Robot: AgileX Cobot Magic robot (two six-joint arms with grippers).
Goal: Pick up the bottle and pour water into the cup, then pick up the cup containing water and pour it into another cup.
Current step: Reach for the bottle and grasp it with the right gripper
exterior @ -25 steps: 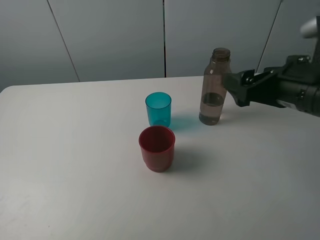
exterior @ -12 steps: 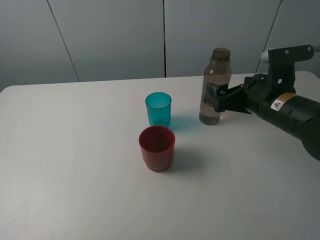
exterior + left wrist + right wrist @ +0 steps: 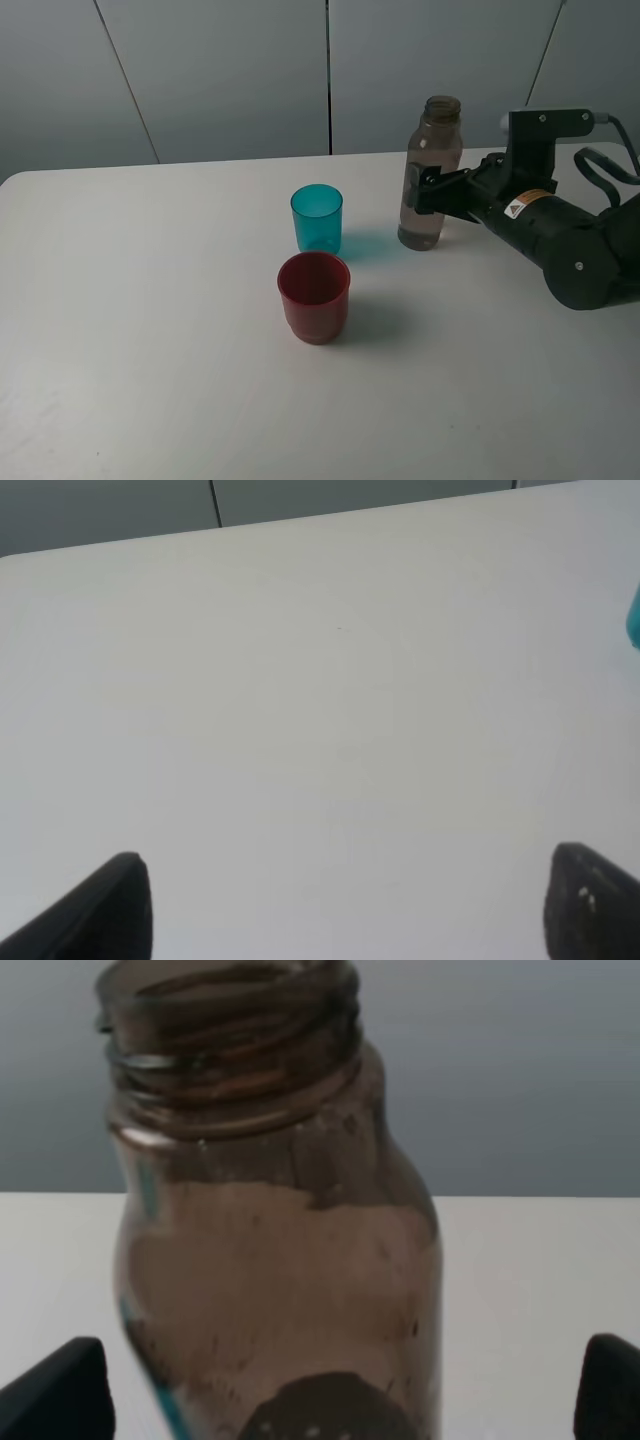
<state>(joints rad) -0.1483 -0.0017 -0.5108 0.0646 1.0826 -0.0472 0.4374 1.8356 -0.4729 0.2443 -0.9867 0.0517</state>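
Note:
The smoky grey-brown bottle (image 3: 431, 172) stands upright on the white table (image 3: 150, 350), with a little water in its bottom. It fills the right wrist view (image 3: 270, 1260). My right gripper (image 3: 428, 192) is open, with a finger on each side of the bottle's middle and a gap at both sides (image 3: 340, 1390). The translucent teal cup (image 3: 317, 217) stands to the left of the bottle. The opaque red cup (image 3: 314, 296) stands just in front of the teal one. My left gripper (image 3: 350, 910) is open and empty over bare table. It is out of the exterior view.
Grey wall panels (image 3: 230, 70) rise behind the table's far edge. A teal sliver (image 3: 634, 615) shows at the edge of the left wrist view. The right arm's black body (image 3: 560, 240) lies over the table's right side.
My right arm has moved left toward the bottle, and its open fingers now sit on either side of it. The bottle and both cups have not moved.

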